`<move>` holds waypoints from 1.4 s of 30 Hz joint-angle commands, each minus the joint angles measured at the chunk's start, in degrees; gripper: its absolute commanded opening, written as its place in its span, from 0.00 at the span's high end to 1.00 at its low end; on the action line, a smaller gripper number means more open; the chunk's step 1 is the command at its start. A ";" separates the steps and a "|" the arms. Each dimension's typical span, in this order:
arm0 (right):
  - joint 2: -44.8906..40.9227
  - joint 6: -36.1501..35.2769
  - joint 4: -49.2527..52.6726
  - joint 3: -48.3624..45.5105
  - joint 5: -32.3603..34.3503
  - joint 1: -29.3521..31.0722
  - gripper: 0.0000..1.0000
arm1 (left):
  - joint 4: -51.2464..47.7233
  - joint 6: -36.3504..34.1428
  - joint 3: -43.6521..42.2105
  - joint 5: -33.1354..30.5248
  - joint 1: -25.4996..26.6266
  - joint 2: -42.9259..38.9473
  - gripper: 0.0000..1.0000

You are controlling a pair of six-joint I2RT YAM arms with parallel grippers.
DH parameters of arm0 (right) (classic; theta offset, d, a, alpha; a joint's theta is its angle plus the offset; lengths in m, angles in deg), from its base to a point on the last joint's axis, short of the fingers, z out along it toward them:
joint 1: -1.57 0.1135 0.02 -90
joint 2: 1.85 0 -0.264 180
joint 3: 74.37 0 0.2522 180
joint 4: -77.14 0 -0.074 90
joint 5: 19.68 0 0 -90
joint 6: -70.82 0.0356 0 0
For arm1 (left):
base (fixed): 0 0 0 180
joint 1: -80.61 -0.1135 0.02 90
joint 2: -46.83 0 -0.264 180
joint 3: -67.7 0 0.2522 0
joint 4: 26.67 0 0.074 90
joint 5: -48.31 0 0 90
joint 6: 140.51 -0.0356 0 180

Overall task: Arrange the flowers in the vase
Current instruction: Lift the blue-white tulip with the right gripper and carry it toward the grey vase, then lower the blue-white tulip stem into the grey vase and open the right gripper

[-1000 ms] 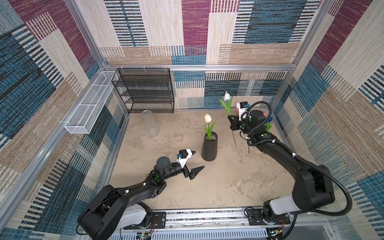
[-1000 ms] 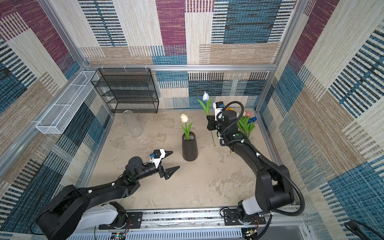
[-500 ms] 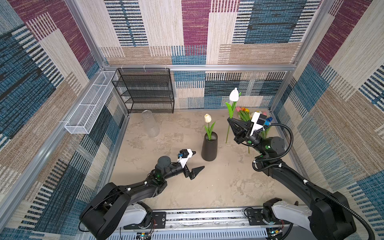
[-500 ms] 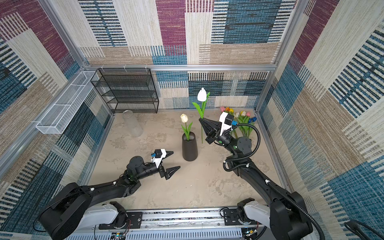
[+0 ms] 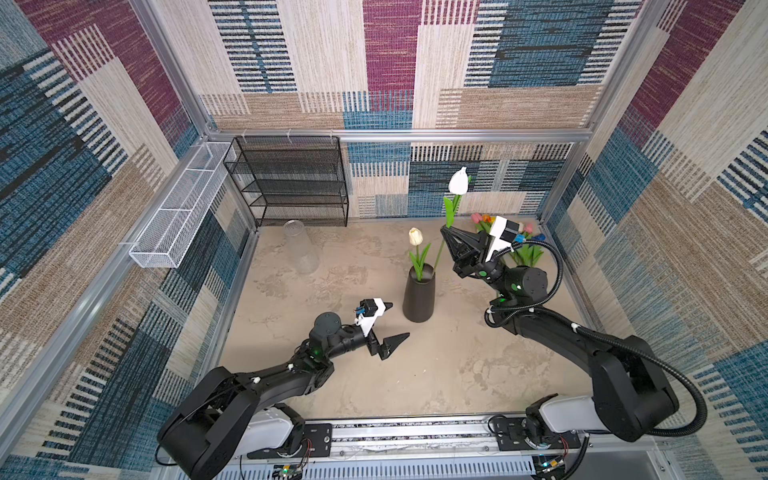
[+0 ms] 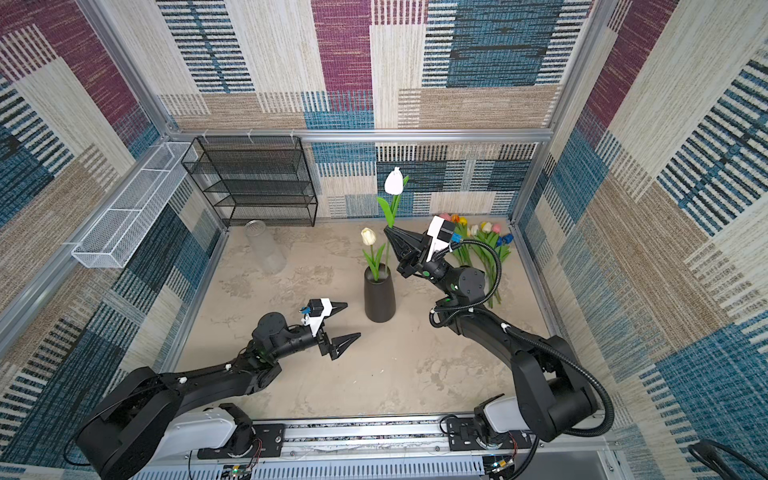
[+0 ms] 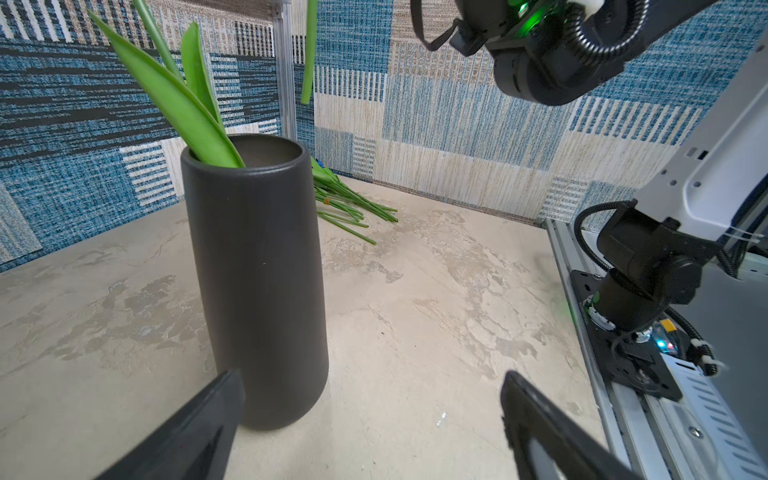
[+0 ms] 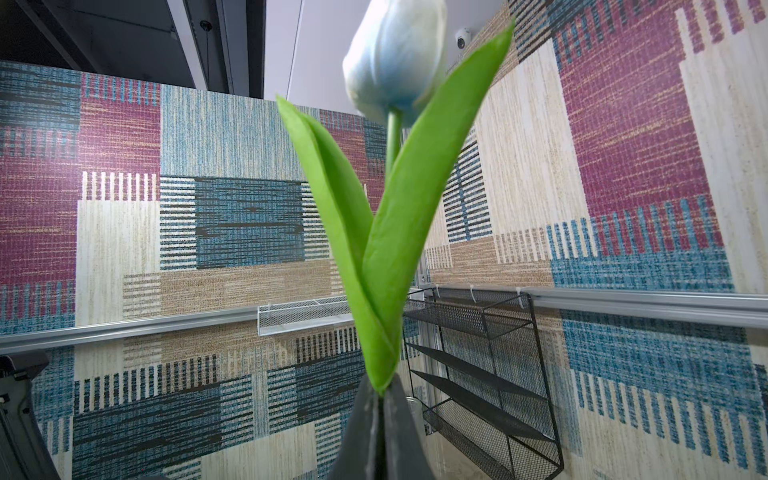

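A dark vase [image 5: 419, 297] [image 6: 379, 297] [image 7: 257, 270] stands mid-table with one cream tulip [image 5: 415, 237] [image 6: 368, 236] in it. My right gripper [image 5: 445, 232] [image 6: 388, 230] [image 8: 380, 390] is shut on a white tulip [image 5: 458, 181] [image 6: 393, 182] [image 8: 395, 58], held upright just right of the vase. Its stem end [image 7: 307, 62] hangs above and beyond the rim. The other flowers [image 5: 523, 249] [image 6: 482, 237] [image 7: 349, 208] lie in a pile at the back right. My left gripper [image 5: 399, 320] [image 6: 353, 320] [image 7: 371, 376] stands open and empty, raised beside the vase.
A black wire shelf [image 5: 291, 183] stands against the back wall. A white wire basket [image 5: 178, 208] hangs on the left wall. A clear glass jar [image 5: 301, 247] stands near the shelf. Patterned walls enclose the table on three sides.
My right arm has drawn back from the flower pile and tipped its gripper upward, raising the white tulip upright and closer to the vase. The left arm has not moved.
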 commanded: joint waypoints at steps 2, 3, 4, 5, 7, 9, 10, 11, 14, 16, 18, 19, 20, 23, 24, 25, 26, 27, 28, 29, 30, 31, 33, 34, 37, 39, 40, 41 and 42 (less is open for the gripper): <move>3.21 1.96 -7.32 0.79 0.09 0.16 1.00 | 1.20 0.08 0.02 -0.26 0.00 -0.41 0.01; 3.84 2.00 -7.49 0.89 0.28 0.16 1.00 | 1.15 0.08 0.01 -0.22 0.08 -0.49 0.01; 4.41 2.01 -7.54 0.98 0.25 0.16 1.00 | 1.14 0.08 0.05 -0.26 0.08 -0.52 0.01; 4.91 1.50 -7.77 1.08 -0.12 0.16 1.00 | 1.01 0.08 0.04 -0.26 0.08 -0.61 0.01; 5.69 0.70 -7.34 0.74 0.17 0.24 1.00 | 0.96 0.00 0.05 -0.17 0.08 -0.70 0.01; 6.51 -0.35 -7.29 0.31 0.11 0.25 1.00 | 0.89 -0.03 0.01 -0.33 0.08 -0.84 0.01; 6.86 -0.78 -7.17 0.08 -0.02 0.23 1.00 | 0.84 -0.09 -0.05 -0.50 0.08 -0.93 0.01; 7.19 -1.17 -6.70 -0.02 -0.23 0.25 1.00 | 0.83 -0.09 -0.09 -0.59 0.08 -0.99 0.01; 7.74 -3.06 -4.18 -0.32 -1.00 0.25 1.00 | 0.61 -0.27 -0.16 -0.77 0.08 -1.08 0.01; 7.83 -4.71 -1.72 -0.54 -1.56 0.25 1.00 | 0.63 -0.35 -0.11 -0.72 0.08 -1.15 0.01; 7.82 -6.07 -0.24 -1.46 -2.08 0.20 1.00 | 0.63 -0.31 -0.13 -0.62 0.15 -1.14 0.01; 7.65 -6.73 0.65 -2.08 -1.89 0.25 1.00 | 0.62 -0.27 -0.13 -0.61 0.17 -1.17 0.01; 7.29 -7.11 2.12 -2.59 -1.15 0.25 0.99 | 0.64 -0.34 -0.10 -0.61 0.17 -1.22 0.01; 5.92 -8.68 4.18 -5.17 0.64 0.33 0.93 | 0.54 -0.44 -0.13 -0.96 0.17 -1.29 0.01; 5.55 -8.99 4.58 -5.79 1.61 0.34 0.92 | 0.49 -0.44 -0.10 -0.96 0.16 -1.27 0.01; 5.37 -9.47 5.27 -6.34 2.32 0.34 0.91 | 0.47 -0.38 -0.15 -0.96 0.17 -1.25 0.01; 5.38 -10.20 6.43 -6.52 2.48 0.34 0.89 | 0.52 -0.31 -0.13 -0.96 0.17 -1.15 0.01; 5.34 -10.85 7.43 -6.67 2.48 0.34 0.86 | 0.70 -0.22 -0.10 -0.92 0.17 -0.99 0.01; 5.22 -11.34 8.04 -6.93 2.63 0.34 0.86 | 0.86 -0.11 -0.03 -0.75 0.17 -0.88 0.01; 5.10 -11.68 8.52 -7.29 3.14 0.34 0.85 | 1.01 -0.03 -0.03 -0.64 0.17 -0.75 0.01; 4.90 -12.02 8.57 -7.84 3.88 0.42 0.85 | 1.05 0.00 -0.03 -0.61 0.17 -0.77 0.01; 4.63 -12.38 9.07 -8.20 4.86 0.42 0.83 | 1.08 0.00 -0.02 -0.66 0.17 -0.80 0.01; 4.22 -13.34 11.67 -7.94 6.93 0.42 0.76 | 0.78 -0.09 -0.05 -0.87 0.13 -0.87 0.01; 4.02 -14.12 13.23 -7.62 7.88 0.42 0.76 | 0.74 -0.17 -0.08 -0.94 0.17 -0.95 0.01; 3.59 -16.23 18.88 -5.98 10.39 0.42 0.74 | 0.67 -0.18 -0.04 -0.88 0.17 -0.81 0.01; 3.03 -17.65 23.43 -4.41 12.03 0.42 0.72 | 0.61 -0.18 -0.01 -0.88 0.17 -0.87 0.01; 2.34 -18.81 24.72 -4.25 11.98 0.42 0.68 | 0.63 -0.26 -0.01 -0.96 0.17 -0.96 0.01; 1.54 -19.39 25.92 -4.09 12.48 0.42 0.66 | 0.64 -0.27 -0.03 -0.96 0.17 -0.96 0.01; 0.51 -19.84 27.70 -3.77 13.88 0.42 0.64 | 0.65 -0.27 -0.05 -0.96 0.17 -0.95 0.01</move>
